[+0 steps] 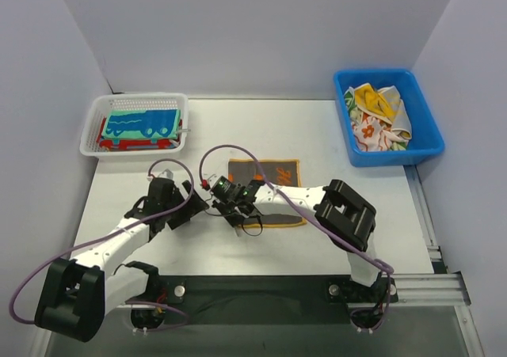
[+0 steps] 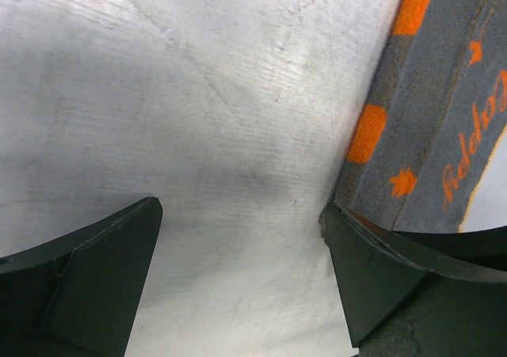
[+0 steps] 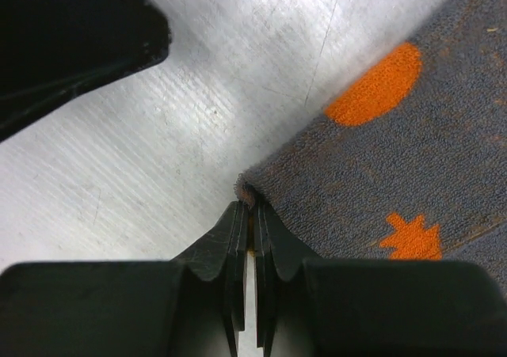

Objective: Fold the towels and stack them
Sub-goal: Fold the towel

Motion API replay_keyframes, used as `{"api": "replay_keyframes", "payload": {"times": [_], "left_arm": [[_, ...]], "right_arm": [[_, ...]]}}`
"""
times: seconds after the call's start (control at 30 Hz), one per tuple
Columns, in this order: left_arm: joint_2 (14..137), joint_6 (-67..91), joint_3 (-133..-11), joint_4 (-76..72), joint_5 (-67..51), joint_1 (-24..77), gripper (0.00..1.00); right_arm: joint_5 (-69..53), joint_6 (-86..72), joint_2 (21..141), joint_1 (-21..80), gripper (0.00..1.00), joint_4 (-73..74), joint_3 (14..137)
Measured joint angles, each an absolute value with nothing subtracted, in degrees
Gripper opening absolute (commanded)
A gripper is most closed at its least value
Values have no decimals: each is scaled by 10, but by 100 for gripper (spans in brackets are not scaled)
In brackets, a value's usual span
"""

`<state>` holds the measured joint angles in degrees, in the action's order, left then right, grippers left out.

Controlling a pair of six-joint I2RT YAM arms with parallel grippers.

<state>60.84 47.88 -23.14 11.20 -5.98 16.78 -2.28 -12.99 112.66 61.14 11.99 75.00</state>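
The right gripper (image 3: 247,205) has its 2 fingers pressed together on a corner of the grey towel (image 3: 396,159), with a sliver of cloth pinched between the tips. The left gripper (image 2: 242,206) stands wide apart over the bare table (image 2: 198,96) and holds nothing; 1 finger (image 2: 396,278) is just at the towel's edge. Orange lettering shows in the left wrist view and the top view. Only the top view shows what lies farther out: a teal towel (image 1: 142,123) in the white mesh basket (image 1: 135,101) far left of the fingers, and a yellow towel (image 1: 367,97) and a floral towel (image 1: 372,133) crumpled in the blue bin (image 1: 428,139) far right.
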Motion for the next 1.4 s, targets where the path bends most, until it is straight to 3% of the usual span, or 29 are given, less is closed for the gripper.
{"api": "replay_keyframes", "payload": {"times": [0.53,0.7,0.83,0.97,1.03,1.1,1.13,1.17,1.23,1.33,1.4], "left_arm": [[777,555,-312,2,-108,250,96],[835,590,-339,-44,-108,269,89],[865,611,-348,-78,-103,280,76],[884,613,-352,-85,-93,287,40],[888,609,-352,-79,-86,288,27],[888,602,-352,-73,-79,289,14],[887,597,-352,-71,-75,289,13],[886,591,-352,-67,-71,289,13],[881,576,-352,-54,-62,290,13],[869,548,-360,-21,-50,291,13],[861,529,-372,0,-43,291,13]], "right_arm": [[-134,-169,957,540,0,-68,566],[-153,-180,944,539,0,-110,536],[-163,-182,934,539,0,-125,525],[-170,-182,932,539,0,-135,521],[-171,-183,932,537,0,-135,519],[-173,-186,932,536,12,-135,519],[-175,-189,932,535,20,-135,519],[-178,-195,932,532,36,-136,519],[-185,-206,931,524,45,-135,519],[-190,-223,918,502,45,-135,514],[-190,-241,903,479,36,-134,510]]}}
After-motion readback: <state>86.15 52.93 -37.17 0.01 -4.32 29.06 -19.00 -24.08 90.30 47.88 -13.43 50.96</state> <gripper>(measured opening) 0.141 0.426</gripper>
